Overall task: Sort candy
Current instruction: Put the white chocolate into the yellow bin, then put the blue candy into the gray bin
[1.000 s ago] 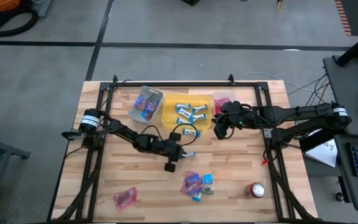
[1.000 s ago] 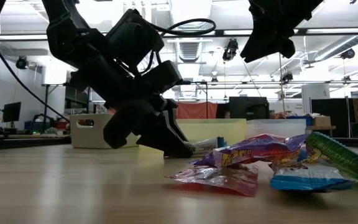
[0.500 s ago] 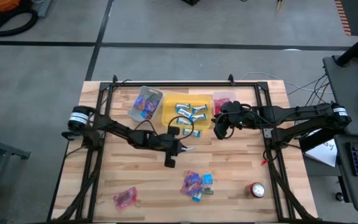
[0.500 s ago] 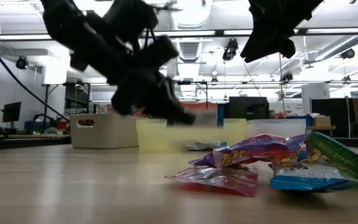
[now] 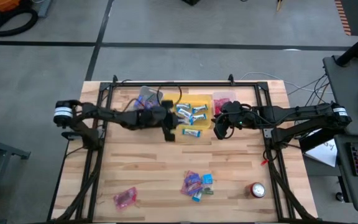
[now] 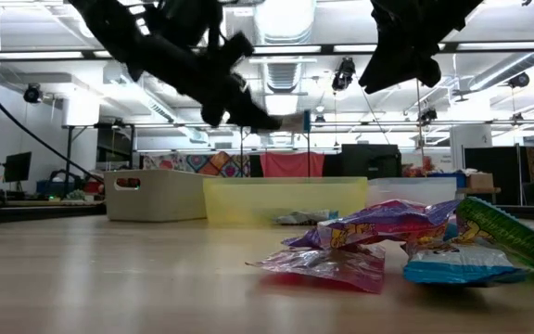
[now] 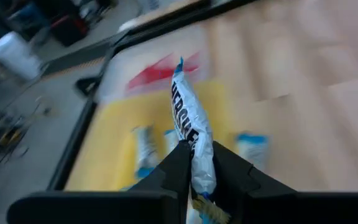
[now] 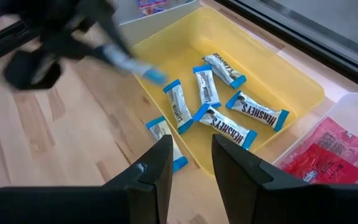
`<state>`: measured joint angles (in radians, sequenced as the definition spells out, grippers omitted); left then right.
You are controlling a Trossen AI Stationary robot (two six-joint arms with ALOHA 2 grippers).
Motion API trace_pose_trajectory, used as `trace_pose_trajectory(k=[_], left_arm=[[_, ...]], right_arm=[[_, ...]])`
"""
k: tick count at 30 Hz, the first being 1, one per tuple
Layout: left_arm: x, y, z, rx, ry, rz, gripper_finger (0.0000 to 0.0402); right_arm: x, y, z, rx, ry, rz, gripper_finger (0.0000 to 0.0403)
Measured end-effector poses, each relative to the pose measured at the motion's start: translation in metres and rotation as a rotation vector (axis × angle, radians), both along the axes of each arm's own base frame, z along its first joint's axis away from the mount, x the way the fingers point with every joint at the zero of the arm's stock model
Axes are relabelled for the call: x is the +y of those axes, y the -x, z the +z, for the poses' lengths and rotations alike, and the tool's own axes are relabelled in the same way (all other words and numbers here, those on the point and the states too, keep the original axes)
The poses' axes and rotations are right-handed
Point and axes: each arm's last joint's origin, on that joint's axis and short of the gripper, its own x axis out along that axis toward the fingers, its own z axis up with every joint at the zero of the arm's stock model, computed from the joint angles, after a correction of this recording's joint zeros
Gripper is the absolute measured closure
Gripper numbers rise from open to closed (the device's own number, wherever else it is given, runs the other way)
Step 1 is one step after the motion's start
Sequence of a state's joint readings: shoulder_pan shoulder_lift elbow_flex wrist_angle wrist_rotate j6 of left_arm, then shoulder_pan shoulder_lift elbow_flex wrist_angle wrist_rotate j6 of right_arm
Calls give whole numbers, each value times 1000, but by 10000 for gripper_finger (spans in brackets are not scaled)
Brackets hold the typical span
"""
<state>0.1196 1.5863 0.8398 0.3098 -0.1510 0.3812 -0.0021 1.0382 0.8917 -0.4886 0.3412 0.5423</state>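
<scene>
Between the fingers of my left gripper (image 7: 194,171) sits a blue-and-white candy bar (image 7: 191,134), pinched near one end and carried above the near edge of the yellow bin (image 5: 190,113). That bin holds several matching blue-and-white bars (image 8: 229,127), and one more bar (image 5: 191,132) lies on the wooden table (image 5: 142,168) just beside the bin's front wall. To one side of the yellow bin, a pale bin (image 5: 143,99) holds blue-purple pieces; to the other, a clear bin (image 8: 331,146) holds red-wrapped pieces (image 8: 319,155).

Near the table's front edge, well apart from the bins, a small heap of mixed candy (image 5: 196,184) waits unsorted, showing purple and blue wrappers, and a single pink piece (image 5: 125,198) lies alone toward the front left corner. A round red and silver can (image 5: 257,190) stands at front right.

My right gripper (image 8: 188,165) hovers over the table beside the yellow and clear bins, its fingers parted and holding nothing.

Progress, as I judge it: sorting is well under way, since all three bins contain candy of one colour each. What remains is releasing the held bar into the yellow bin, recovering the stray bar beside it, then clearing the heap and the lone pink piece.
</scene>
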Motion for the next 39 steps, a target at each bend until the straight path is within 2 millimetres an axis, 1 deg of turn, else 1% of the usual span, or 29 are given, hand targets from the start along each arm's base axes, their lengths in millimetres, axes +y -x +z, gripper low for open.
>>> trace_pose_trajectory(k=[3,6,8,10,17,29,32,34,39], left_arm=[[28,5,-3,14,9,87,363],[50,11,-7,39,52,159,363],[59,13,-10,40,89,159,362],[62,14,-11,44,122,155,362],[62,14,-11,37,123,156,355],[60,14,-10,24,153,166,284],[53,11,-10,13,198,145,278],[44,9,-10,11,215,122,279],[16,4,-8,19,220,37,286]], right_arm=[[0,0,0,1,0,0,298],[0,0,0,1,0,0,298],[0,0,-1,2,0,-1,298],[0,0,-1,4,-1,-1,298],[0,0,-3,7,-1,-1,298],[0,1,-3,-3,-26,-22,298],[1,0,-3,-7,-35,-24,298],[2,0,-3,-8,-41,-17,298],[12,-1,-2,-18,-44,26,298]])
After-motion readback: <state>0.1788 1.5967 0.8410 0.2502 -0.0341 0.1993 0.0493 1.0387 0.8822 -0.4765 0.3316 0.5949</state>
